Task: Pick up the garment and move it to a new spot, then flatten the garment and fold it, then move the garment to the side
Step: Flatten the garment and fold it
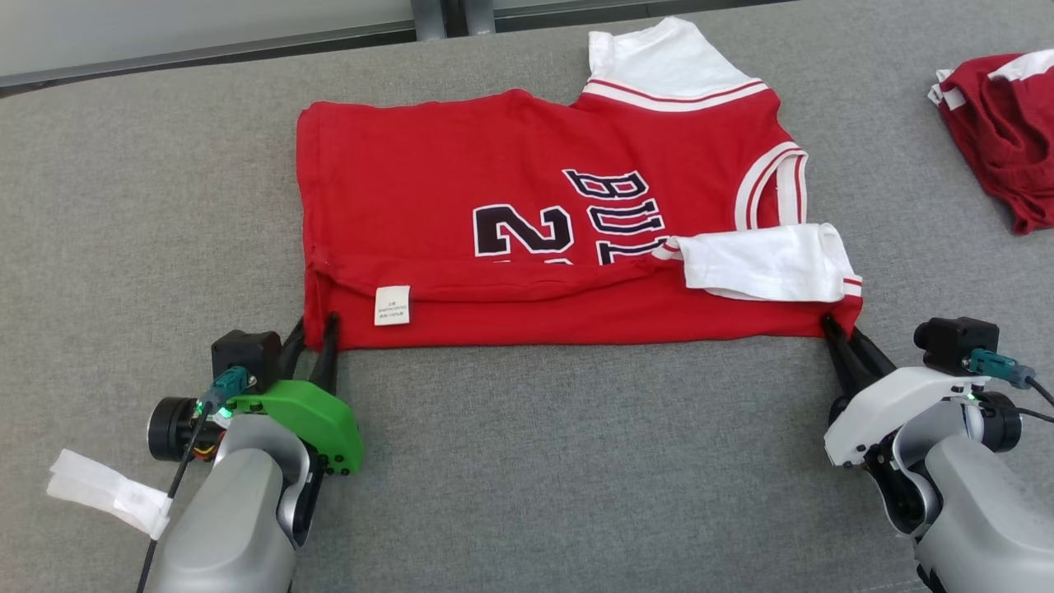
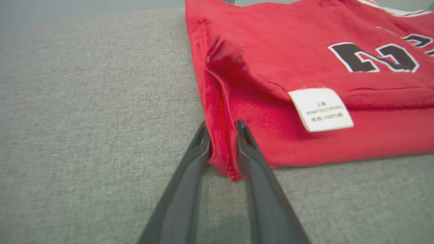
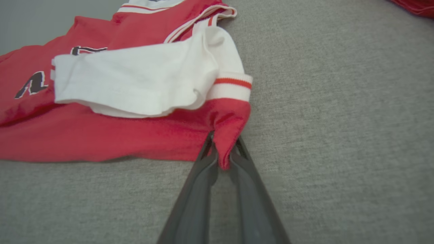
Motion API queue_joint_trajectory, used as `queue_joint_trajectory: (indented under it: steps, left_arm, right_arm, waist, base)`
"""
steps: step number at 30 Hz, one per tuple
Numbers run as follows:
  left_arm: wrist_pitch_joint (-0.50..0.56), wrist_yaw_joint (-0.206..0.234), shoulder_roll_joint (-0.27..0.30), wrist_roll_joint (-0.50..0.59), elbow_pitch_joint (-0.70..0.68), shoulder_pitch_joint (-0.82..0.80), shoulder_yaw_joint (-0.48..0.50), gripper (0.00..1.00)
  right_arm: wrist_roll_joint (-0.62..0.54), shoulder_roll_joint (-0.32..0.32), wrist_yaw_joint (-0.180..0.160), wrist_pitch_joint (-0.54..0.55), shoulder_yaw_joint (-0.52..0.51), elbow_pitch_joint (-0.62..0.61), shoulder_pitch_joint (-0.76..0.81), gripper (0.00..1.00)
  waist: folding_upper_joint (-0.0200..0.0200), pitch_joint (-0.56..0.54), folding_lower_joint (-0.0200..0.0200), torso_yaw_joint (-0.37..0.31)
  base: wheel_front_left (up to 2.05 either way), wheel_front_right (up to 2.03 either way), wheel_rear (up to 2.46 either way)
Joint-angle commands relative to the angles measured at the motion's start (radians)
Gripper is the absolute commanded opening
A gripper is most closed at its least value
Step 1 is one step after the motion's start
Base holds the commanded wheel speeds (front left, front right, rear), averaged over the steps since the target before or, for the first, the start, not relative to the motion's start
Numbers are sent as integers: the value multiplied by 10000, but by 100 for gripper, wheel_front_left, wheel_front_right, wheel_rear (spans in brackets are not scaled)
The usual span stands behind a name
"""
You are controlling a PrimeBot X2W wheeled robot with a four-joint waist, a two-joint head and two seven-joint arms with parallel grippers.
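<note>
Nearest, a tape strip (image 1: 107,492) is stuck to the left arm's cable, outboard of the left gripper (image 1: 317,328) and clear of the work. That gripper is pinching the jersey (image 1: 461,165) at its near left corner, its fingers drawn in with the red hem bunched between them. The right gripper (image 1: 830,325) is clamping the near right corner, nearly closed on a fold of cloth. The jersey is lying flat mid-table, its near edge turned over and a label (image 1: 392,305) facing up. A white sleeve (image 1: 762,262) is lying across the fold beside the right gripper. A darker garment (image 1: 1000,123) is sitting crumpled at far right, well apart.
</note>
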Motion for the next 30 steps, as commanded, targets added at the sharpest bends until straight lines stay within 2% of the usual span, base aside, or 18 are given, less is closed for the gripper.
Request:
queue_joint_trajectory:
  steps: [1,5,10,17,24,26,27,30]
  left_arm:
    - [11,-75,86,19,-320,358,114,0]
    - [9,-207,165,-91,-1316,1134,358,0]
    - [31,-249,379,-427,-2354,2276,563,0]
    - [499,190,596,-707,-4089,4054,640,0]
    - [641,494,437,-890,-5113,5065,556,0]
    - [597,536,423,-855,-5296,5138,527,45]
    - [513,539,409,-834,-5384,5130,537,100]
    - [318,624,387,-748,-5544,5023,622,100]
  right_arm:
    - [67,-3,1,-147,32,98,-53,0]
    - [174,-89,1,-410,119,154,236,0]
    - [396,-418,0,-562,-51,-395,996,0]
    - [625,-864,-9,-23,-735,-1653,2722,0]
    - [481,-465,-9,733,-1799,-2968,4167,0]
    - [262,-310,-8,913,-2029,-3277,4328,90]
    - [136,-208,-6,968,-2150,-3419,4369,100]
    - [-266,63,1,962,-2470,-3798,4274,100]
  waist:
    - [0,-111,0,37]
    - [0,-509,0,190]
    - [0,-1048,0,389]
    - [0,-1282,0,575]
    - [0,-1280,0,639]
    - [0,-1310,0,606]
    - [0,-1333,0,592]
    - [0,-1412,0,552]
  base:
    - [0,0,0]
    - [0,0,0]
    - [0,0,0]
    - [0,0,0]
    - [0,0,0]
    - [0,0,0]
    - [0,0,0]
    - [0,0,0]
